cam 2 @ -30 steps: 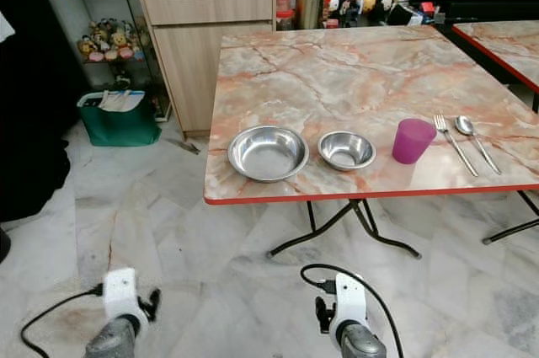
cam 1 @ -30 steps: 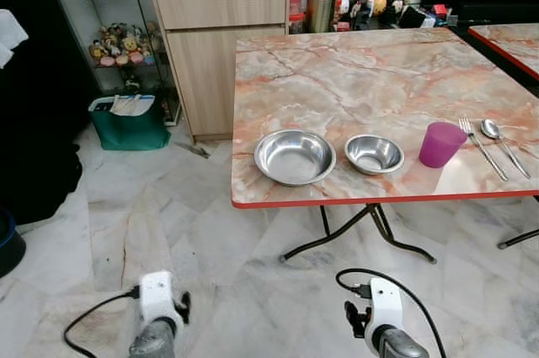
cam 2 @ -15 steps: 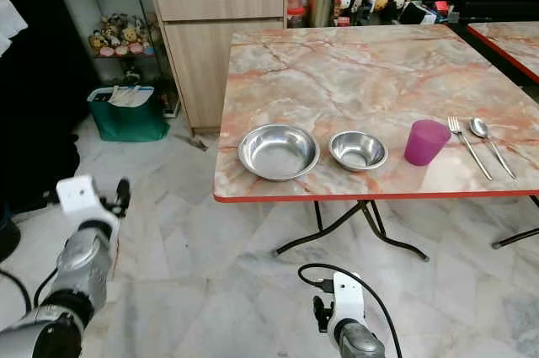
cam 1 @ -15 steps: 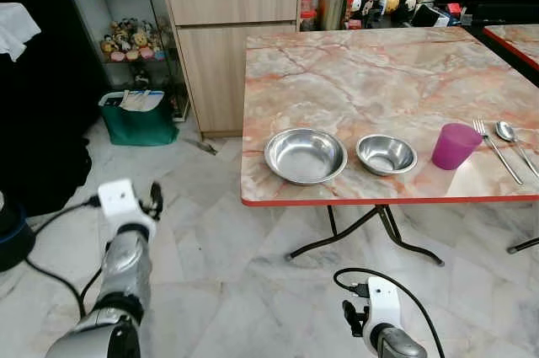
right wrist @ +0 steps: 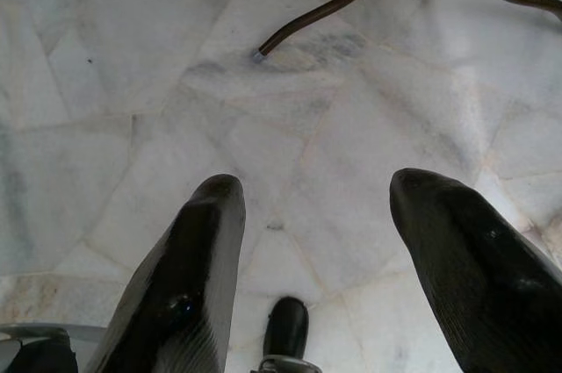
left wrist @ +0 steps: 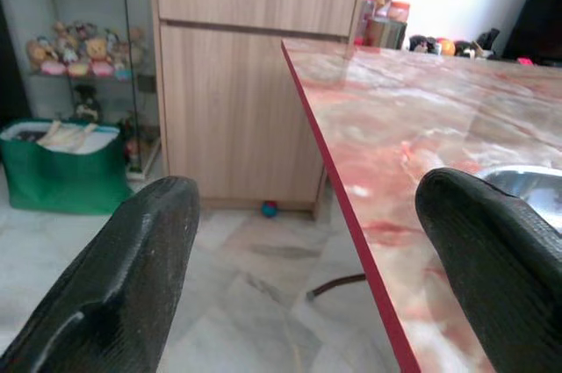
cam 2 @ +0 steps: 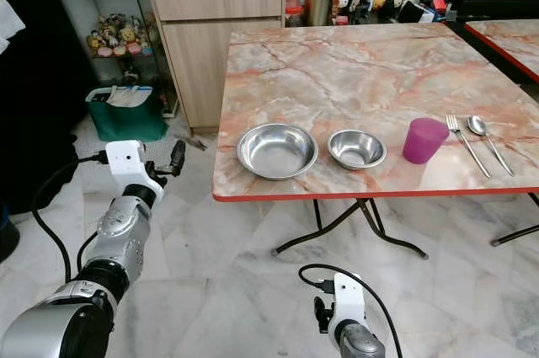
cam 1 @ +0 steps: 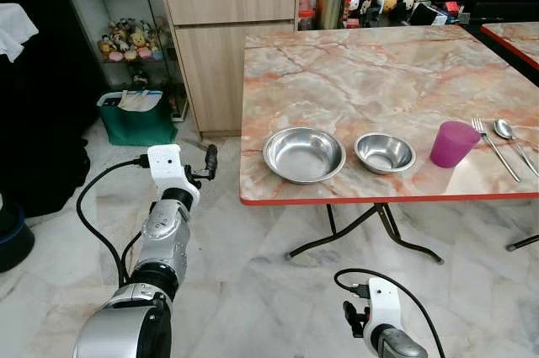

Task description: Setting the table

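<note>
The left end effector (cam 1: 210, 160) is raised beside the tabletop's (cam 1: 354, 80) near-left corner, a little above its red edge, fingers (left wrist: 132, 276) spread wide apart and holding nothing. Its wrist view looks along the marble top, with the big bowl's rim just showing past one finger. The right end effector (right wrist: 307, 259) hangs low over the floor (cam 2: 236, 291), fingers likewise apart and empty.

On the tabletop, along the near edge, stand a row of things: the big bowl (cam 1: 303, 154) closest to the left end effector, then a small bowl (cam 1: 385, 152) just beside it, a purple cup (cam 1: 453, 143), and at the far right a fork (cam 1: 494, 147) and spoon (cam 1: 512, 141) lying side by side. None touch each other except perhaps the fork and spoon, which lie very close.

The bowls look like thin steel: light, stiff, and likely slick. A pinch on the rim nearest the left arm, one finger inside and one outside, seems the surest hold; the curved wall may slide if squeezed lower. The cup looks like light plastic, best taken round its side. The flat cutlery would be hardest to lift.

Behind the table stands a cabinet (cam 1: 227, 38), with a green bag (cam 1: 135, 118) on the floor beside it.
</note>
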Tool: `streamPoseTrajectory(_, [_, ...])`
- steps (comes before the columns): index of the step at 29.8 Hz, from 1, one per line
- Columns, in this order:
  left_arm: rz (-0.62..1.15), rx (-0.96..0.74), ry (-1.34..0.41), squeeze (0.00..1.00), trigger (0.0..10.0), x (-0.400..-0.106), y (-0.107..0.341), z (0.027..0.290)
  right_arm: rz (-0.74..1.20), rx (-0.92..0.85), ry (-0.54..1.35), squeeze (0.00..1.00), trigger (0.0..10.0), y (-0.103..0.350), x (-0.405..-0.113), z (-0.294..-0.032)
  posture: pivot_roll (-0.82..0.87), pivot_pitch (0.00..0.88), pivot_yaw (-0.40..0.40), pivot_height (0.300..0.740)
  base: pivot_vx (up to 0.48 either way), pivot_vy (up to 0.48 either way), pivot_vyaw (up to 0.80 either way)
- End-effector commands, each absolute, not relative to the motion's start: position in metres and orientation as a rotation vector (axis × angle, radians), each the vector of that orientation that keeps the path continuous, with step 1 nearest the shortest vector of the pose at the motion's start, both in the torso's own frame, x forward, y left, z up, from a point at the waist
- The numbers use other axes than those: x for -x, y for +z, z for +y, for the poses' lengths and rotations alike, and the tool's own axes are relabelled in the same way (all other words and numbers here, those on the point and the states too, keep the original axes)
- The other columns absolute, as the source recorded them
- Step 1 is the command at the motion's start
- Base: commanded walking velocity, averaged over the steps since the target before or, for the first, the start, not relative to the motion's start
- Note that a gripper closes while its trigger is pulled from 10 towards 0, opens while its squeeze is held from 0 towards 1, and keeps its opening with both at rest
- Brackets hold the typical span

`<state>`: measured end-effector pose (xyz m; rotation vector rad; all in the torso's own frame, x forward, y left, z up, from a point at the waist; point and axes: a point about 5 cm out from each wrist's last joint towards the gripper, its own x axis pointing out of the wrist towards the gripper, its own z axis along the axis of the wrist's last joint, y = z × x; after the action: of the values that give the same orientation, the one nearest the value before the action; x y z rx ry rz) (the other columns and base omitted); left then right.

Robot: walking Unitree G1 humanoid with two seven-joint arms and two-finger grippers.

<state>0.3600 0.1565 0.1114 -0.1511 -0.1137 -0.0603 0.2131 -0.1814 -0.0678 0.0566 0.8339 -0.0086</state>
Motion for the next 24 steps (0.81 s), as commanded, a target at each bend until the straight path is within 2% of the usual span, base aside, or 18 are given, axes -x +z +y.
streamPoseTrajectory(1, [-0.112, 0.133, -0.106, 0.00, 10.0, -0.360, 0.112, 0.146, 0.828, -0.065, -0.020, 0.00, 10.0, -0.068, -0.212, -0.181, 0.06, 0.017, 0.004, 0.715, 0.000, 0.000, 0.00])
streamPoseTrajectory(8, [-0.127, 0.152, -0.142, 0.00, 10.0, -0.358, 0.111, 0.136, 0.838, -0.056, -0.011, 0.00, 10.0, -0.070, -0.209, -0.181, 0.07, 0.022, 0.004, 0.715, 0.000, 0.000, 0.00])
streamPoseTrajectory(13, [-0.110, 0.029, -0.216, 0.00, 10.0, -0.353, 0.104, 0.127, 0.846, -0.047, -0.001, 0.00, 10.0, -0.071, -0.208, -0.179, 0.07, 0.014, 0.007, 0.715, 0.000, 0.000, 0.00])
streamPoseTrajectory(16, [-0.090, 0.076, -0.187, 0.00, 10.0, -0.350, 0.096, 0.129, 0.847, -0.041, 0.002, 0.00, 10.0, -0.071, -0.208, -0.180, 0.06, 0.004, 0.009, 0.715, 0.000, 0.000, 0.00])
streamPoseTrajectory(24, [-0.107, 0.059, -0.207, 0.00, 10.0, -0.348, 0.098, 0.126, 0.835, -0.040, 0.000, 0.00, 10.0, -0.069, -0.210, -0.180, 0.06, 0.000, 0.010, 0.715, 0.000, 0.000, 0.00])
